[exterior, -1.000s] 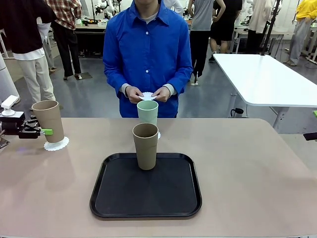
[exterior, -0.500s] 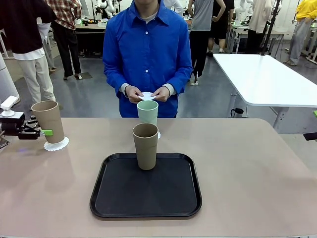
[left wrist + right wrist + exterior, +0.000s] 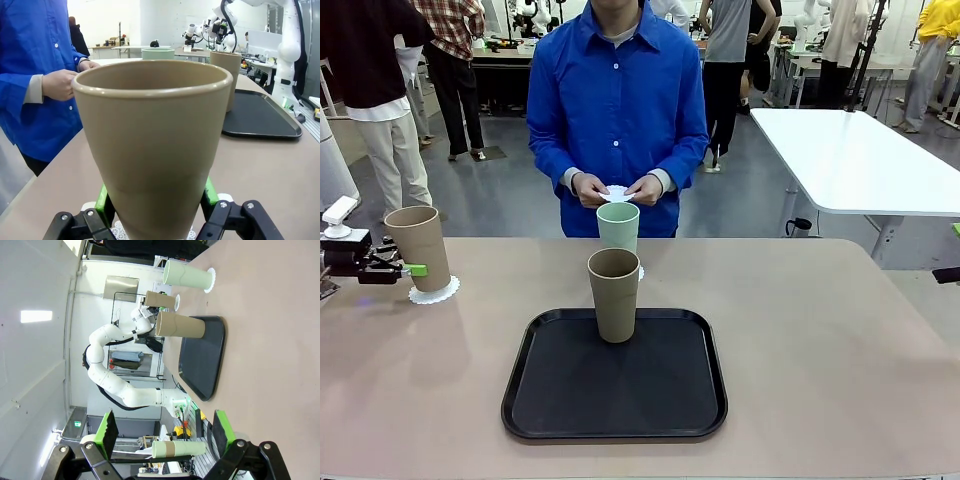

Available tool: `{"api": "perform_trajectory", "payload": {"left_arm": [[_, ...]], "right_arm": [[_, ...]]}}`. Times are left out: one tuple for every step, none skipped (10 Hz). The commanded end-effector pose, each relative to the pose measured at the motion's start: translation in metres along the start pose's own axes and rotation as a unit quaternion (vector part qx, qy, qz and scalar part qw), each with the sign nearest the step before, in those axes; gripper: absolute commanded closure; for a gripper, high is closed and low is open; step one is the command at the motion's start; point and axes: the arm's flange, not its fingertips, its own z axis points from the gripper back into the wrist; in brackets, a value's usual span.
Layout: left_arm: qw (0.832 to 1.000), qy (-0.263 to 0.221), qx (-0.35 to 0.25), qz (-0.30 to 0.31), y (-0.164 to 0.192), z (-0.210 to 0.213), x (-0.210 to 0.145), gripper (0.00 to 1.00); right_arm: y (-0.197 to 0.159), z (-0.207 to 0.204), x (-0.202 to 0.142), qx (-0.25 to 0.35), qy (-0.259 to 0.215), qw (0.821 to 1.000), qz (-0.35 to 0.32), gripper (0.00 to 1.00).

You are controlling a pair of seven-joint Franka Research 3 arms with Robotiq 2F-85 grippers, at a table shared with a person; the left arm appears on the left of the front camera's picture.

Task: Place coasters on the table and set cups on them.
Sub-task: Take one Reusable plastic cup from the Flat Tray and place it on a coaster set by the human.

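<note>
A black tray [image 3: 560, 400] with rounded corners and a raised rim lies flat on the table [image 3: 820, 340]. It sits midway between the left and right edges, nearer the near edge than the far one. A person [image 3: 617, 100] in a blue buttoned shirt stands at the middle of the far edge. Beyond the far right corner a white glossy table [image 3: 860, 160] stands on a grey floor [image 3: 500, 200]. Farther back on the left stand a bystander in a plaid shirt [image 3: 450, 25] and another in pale trousers [image 3: 395, 150]. A figure in yellow [image 3: 938, 20] is at the far right.
</note>
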Motion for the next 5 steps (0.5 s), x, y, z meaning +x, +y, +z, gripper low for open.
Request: {"api": "perform_trajectory", "payload": {"left_arm": [[1.0,-0.01,0.0,-0.012,-0.002,0.002,-0.001,0.17],[1.0,-0.009,0.005,-0.009,-0.002,0.002,-0.004,0.17],[1.0,-0.009,0.003,-0.011,-0.002,0.003,-0.006,0.17],[1.0,-0.008,0.001,-0.009,0.0,0.002,-0.007,0.17],[1.0,-0.011,0.0,-0.006,0.003,0.001,-0.012,0.17]], "right_arm": [[0.0,-0.001,0.0,0.005,0.0,1.0,0.002,0.0],[0.0,-0.001,0.0,0.005,0.0,1.0,0.002,0.0],[0.0,-0.001,0.0,0.005,0.0,1.0,0.002,0.0],[0.0,-0.001,0.0,0.005,0.0,1.0,0.002,0.0],[0.0,-0.001,0.0,0.005,0.0,1.0,0.002,0.0]]}}
